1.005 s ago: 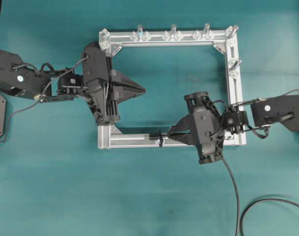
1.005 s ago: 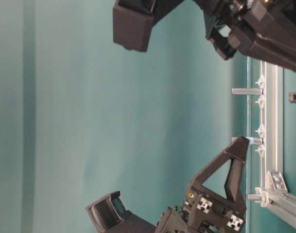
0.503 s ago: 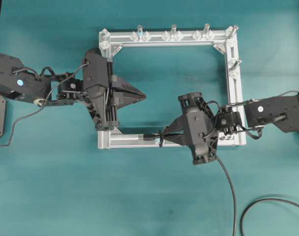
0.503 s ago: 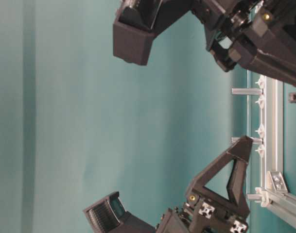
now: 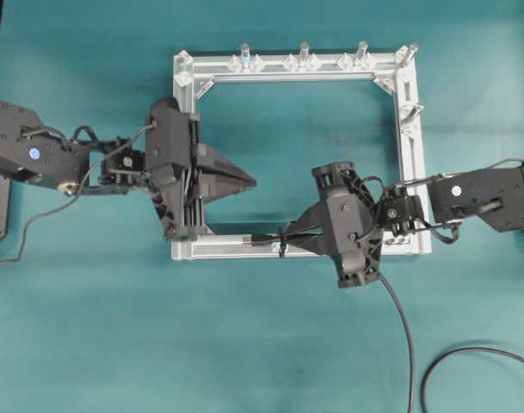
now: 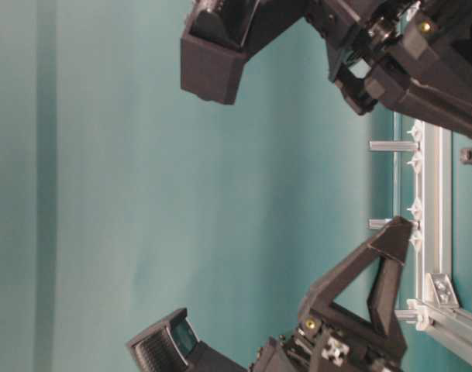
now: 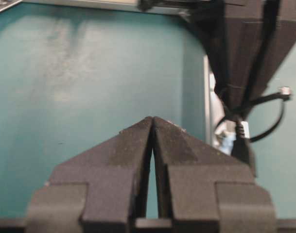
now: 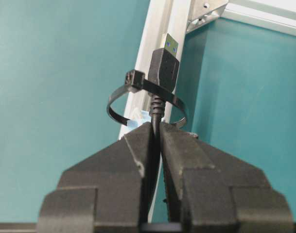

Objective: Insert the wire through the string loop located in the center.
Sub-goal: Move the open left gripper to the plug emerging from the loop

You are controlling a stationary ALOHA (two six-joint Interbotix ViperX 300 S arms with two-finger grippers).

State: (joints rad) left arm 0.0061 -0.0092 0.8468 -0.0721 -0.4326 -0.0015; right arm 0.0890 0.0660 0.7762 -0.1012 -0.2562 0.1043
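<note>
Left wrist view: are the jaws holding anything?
No, the left gripper jaws meet with nothing between them, over bare teal table.

Lab bench: teal mat (image 5: pixel 89 327), aluminium frame (image 5: pixel 412 172)

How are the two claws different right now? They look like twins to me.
The right claw is shut on the wire, whose plug pokes through the string loop; the left claw is shut on nothing. The right claw sits over the frame's bar, while the left hangs inside the frame. Both are black and pointed.
</note>
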